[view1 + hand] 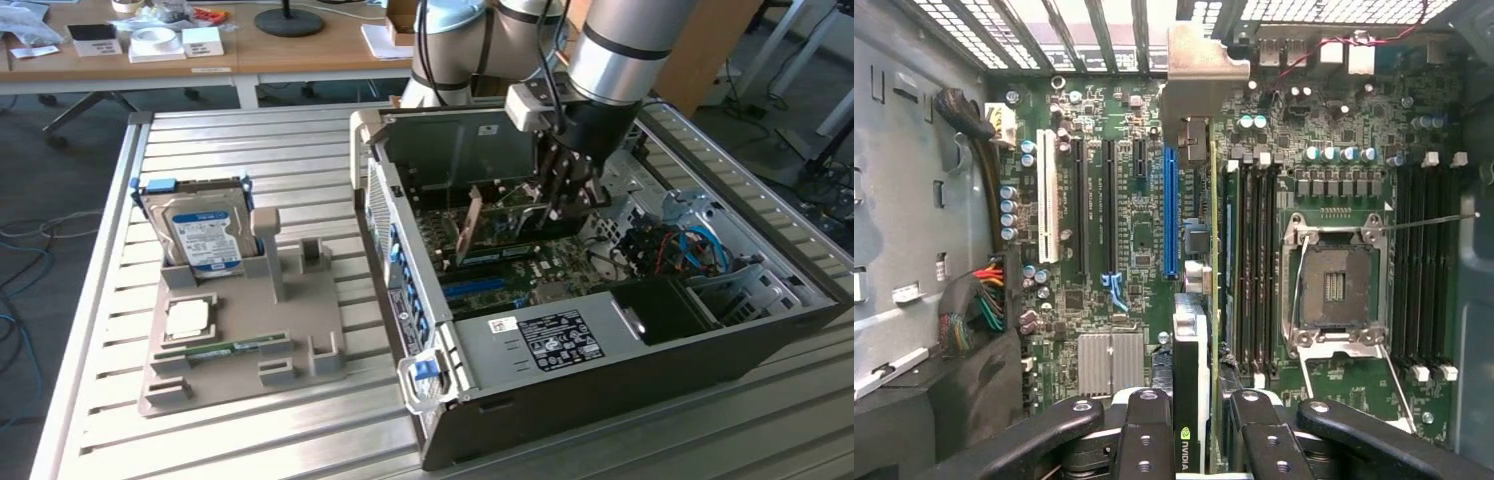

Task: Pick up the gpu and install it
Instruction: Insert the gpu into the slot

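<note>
Slatted metal surface (267,140), taken from the exterior view's left to its right. Grey plastic holder (287,330) with a hard drive (200,235) upright in it, blue-white label, print too small to read. A processor chip (187,318) and a narrow green memory stick (220,350) lie flat in the same holder. Next comes an open computer case (747,340), motherboard (534,280) exposed, black sticker (554,335) with white print, unreadable. Gripper (561,195) reaches down inside the case, fingers clenched on the gpu (514,218), which stands on edge over the motherboard near the rear wall. Blue cables (694,245) further right.

Wrist view: gpu (1194,330) edge-on, thin, dark face, green board edge, pale metal bracket (1199,65) at the end by the rear grille. NVIDIA logo (1184,440) on the end held between the black fingers (1146,435). Card is just beside the blue slot (1170,210), between it and the black memory slots (1254,260). Seated or not: cannot tell. CPU socket (1334,285) beyond the memory slots.
</note>
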You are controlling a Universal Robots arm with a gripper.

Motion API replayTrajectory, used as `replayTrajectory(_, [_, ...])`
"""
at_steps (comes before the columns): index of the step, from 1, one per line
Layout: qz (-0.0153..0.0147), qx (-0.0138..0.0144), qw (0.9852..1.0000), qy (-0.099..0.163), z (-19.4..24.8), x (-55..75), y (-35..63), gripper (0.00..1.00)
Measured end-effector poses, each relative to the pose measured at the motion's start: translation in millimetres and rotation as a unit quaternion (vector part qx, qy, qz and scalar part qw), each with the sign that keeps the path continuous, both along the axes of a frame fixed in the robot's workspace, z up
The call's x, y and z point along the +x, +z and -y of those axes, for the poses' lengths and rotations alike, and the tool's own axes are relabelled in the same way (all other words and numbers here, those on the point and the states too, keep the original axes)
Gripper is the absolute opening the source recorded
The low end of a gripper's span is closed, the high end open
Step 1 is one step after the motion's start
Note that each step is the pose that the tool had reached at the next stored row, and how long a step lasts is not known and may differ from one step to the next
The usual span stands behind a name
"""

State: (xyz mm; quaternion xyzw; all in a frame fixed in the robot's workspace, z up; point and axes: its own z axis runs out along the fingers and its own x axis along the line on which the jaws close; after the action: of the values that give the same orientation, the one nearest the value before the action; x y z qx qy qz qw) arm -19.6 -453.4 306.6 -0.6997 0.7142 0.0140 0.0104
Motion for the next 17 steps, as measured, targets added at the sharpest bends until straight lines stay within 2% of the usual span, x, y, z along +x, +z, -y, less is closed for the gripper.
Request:
replayTrajectory(7, [0.0,-0.0001,1.0,0.007,0.6,-3.0,-2.1,0.27])
replayTrajectory(17, [-0.0001,-0.0002,0.9999,0.012,0.6,-8.9,-9.8,0.27])
